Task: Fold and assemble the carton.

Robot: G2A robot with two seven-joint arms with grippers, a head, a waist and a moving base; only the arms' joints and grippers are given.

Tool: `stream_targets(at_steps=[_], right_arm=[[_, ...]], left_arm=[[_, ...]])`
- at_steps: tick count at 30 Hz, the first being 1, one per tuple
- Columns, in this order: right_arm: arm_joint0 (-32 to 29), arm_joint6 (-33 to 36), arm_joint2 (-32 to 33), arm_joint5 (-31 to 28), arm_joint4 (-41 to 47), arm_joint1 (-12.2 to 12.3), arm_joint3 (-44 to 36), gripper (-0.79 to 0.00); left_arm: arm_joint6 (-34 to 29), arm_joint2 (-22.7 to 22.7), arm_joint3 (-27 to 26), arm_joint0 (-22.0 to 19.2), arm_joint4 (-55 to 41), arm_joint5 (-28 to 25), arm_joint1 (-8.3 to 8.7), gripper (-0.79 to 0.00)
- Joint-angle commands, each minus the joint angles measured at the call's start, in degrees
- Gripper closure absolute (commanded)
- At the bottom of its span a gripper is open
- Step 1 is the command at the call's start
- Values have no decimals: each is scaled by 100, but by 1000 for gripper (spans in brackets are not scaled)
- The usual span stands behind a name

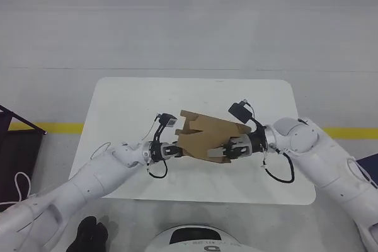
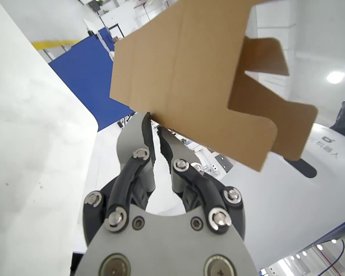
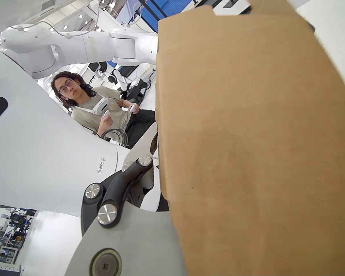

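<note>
Your left end effector pinches the carton at its 9 o'clock end; your right end effector sits at 3 o'clock, grip unclear.

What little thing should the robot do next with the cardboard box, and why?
Probably ease the two grippers a bit closer together, so the carton bulges open into a box shape. It is not box-shaped yet and its flaps stick out loose. The left gripper pinches one edge and the right gripper is at the opposite end, above the table.

No readable text — the carton is unprinted.
</note>
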Motion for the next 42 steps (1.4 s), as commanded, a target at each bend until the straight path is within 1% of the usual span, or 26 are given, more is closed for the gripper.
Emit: stream_targets(at_steps=[1,6,10,15,17,20,21,22,24,28,29,30,31,33,35,36,38,39,40,42], right_arm=[[4,34,-34,34,38,-11,-8,0],[22,65,-41,64,105,-21,54,0],[37,-11,152,-11,187,19,145,0],[-61,-84,604,-85,585,172,209,0],[-140,-189,887,-189,911,237,432,0],[-140,-189,887,-189,911,237,432,0],[-140,-189,887,-189,911,237,432,0],[-140,-189,887,-189,911,237,432,0],[-140,-189,887,-189,911,237,432,0],[-140,-189,887,-189,911,237,432,0],[-218,-271,839,-83,1057,221,373,0],[-277,-257,790,-27,1314,202,317,0],[-320,-160,746,-97,1676,178,283,0],[-363,8,638,6,2560,122,197,0],[-356,172,628,170,3124,78,184,0],[-358,277,643,275,3373,56,168,0],[-390,539,703,536,3873,6,72,0],[-408,727,753,724,4113,-22,27,0],[-429,913,818,909,4288,-52,24,0],[-479,1296,927,1292,4554,-128,28,0]], left_arm=[[0,-28,28,4,71,0,-1,0],[0,-63,53,44,220,0,-10,0],[0,-114,147,101,330,0,11,0],[0,-349,283,253,234,0,119,0],[0,-489,262,338,160,0,181,0],[0,-738,137,513,-38,0,281,0],[0,-767,120,535,-73,0,292,-86],[0,-767,120,535,-73,0,292,-296],[0,-767,120,535,-73,0,292,-785],[0,-767,120,535,-73,0,292,-785],[31,-776,116,543,-65,23,291,-785],[130,-816,90,569,6,82,289,-785],[225,-864,73,608,79,92,289,-785],[322,-934,54,698,194,111,290,-785],[351,-991,50,778,240,139,288,-640],[343,-1015,47,810,253,151,285,-613],[283,-1056,6,853,240,169,274,-631],[223,-1070,-49,872,196,154,264,-653],[152,-1082,-114,888,122,135,253,-693],[-27,-1111,-244,907,-100,92,229,-717]])
